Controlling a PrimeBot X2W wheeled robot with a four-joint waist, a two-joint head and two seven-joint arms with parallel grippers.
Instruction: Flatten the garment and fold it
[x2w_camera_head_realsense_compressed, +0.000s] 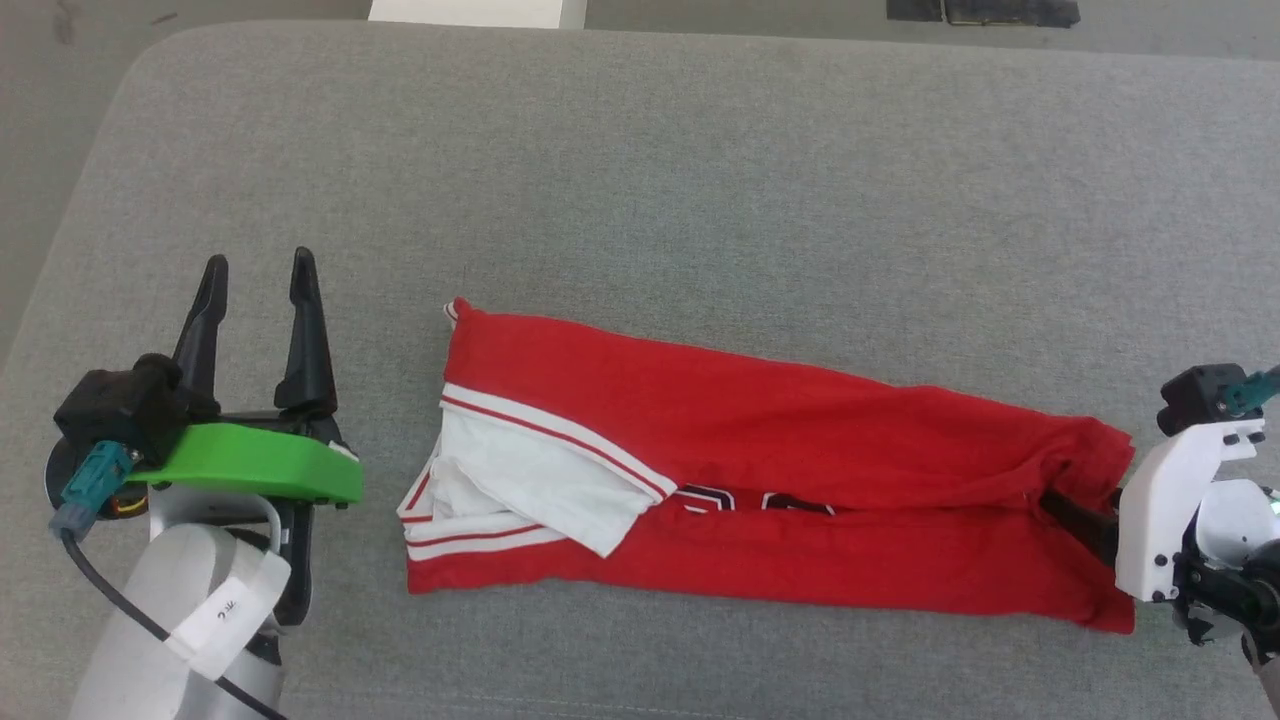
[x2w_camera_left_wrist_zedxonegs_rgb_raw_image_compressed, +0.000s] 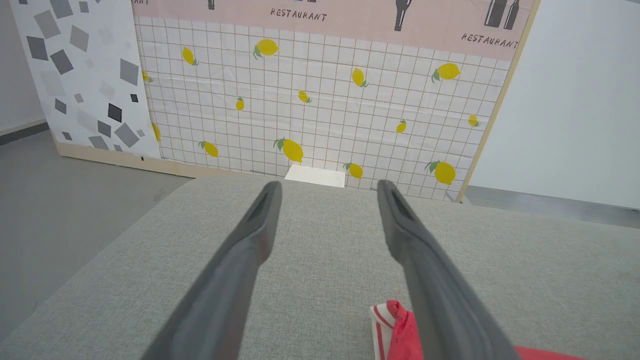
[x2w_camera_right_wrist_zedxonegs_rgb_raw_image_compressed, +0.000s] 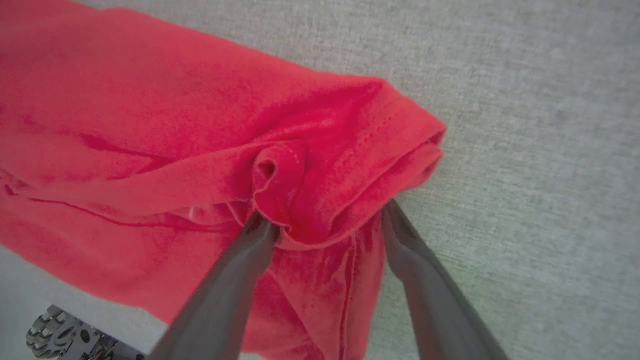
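The garment (x2w_camera_head_realsense_compressed: 800, 420) lies on the grey surface (x2w_camera_head_realsense_compressed: 640, 150) folded lengthwise into a long red band, running across the head view from near the centre out toward 3 o'clock and sloping slightly down toward 4 o'clock. Its 9 o'clock end carries the white panels (x2w_camera_head_realsense_compressed: 520, 470) and the red-and-white striped trim; a sliver of dark lettering (x2w_camera_head_realsense_compressed: 760, 497) shows along the seam where the two red folds meet.

The left tool (x2w_camera_head_realsense_compressed: 259, 256) sits at about 8 o'clock in the head view, its fingers pointing to 12 o'clock; its jaws stand wide apart with nothing between them. The garment's striped end lies at 3 o'clock from this tool, near it but not touching. In the left wrist view a striped corner of the garment shows at 5 o'clock, just past one finger.

The right tool (x2w_camera_right_wrist_zedxonegs_rgb_raw_image_compressed: 327, 217) comes in at 3 o'clock in the head view, pointing toward 9 o'clock into the garment's plain red end. In the right wrist view its fingers are spread wide; the bunched, rolled hem (x2w_camera_right_wrist_zedxonegs_rgb_raw_image_compressed: 280, 172) sits between the two tips and over them, cloth touching both. The jaws are not pressed together on the cloth; the rest of the garment stretches away toward 10 o'clock in that view.
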